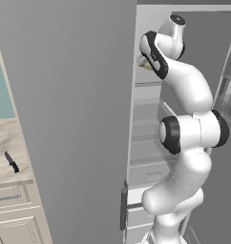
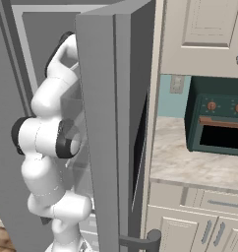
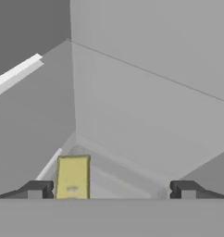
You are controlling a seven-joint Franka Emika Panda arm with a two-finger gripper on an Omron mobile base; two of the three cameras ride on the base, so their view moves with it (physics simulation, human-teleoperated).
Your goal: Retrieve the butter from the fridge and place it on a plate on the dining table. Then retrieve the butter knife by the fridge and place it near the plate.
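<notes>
Inside the open grey fridge (image 1: 79,95), the butter (image 3: 73,177) lies on a shelf as a flat yellow-olive stick. It sits just right of my left fingertip (image 3: 37,189), within the gap between the tips. My gripper (image 3: 111,190) is open, nothing between the fingers is gripped. In the left base view my arm reaches up into the fridge's upper shelf, and a sliver of the butter (image 1: 147,66) peeks out beside the wrist. The butter knife (image 1: 11,162), black-handled, lies on the marbled counter left of the fridge. The plate and dining table are out of view.
The open fridge door (image 2: 116,128) stands close to the right of my arm. Fridge shelves and drawers (image 1: 143,157) sit below the hand. A dark green oven (image 2: 217,123) rests on the counter to the right, cream cabinets (image 2: 190,226) beneath it.
</notes>
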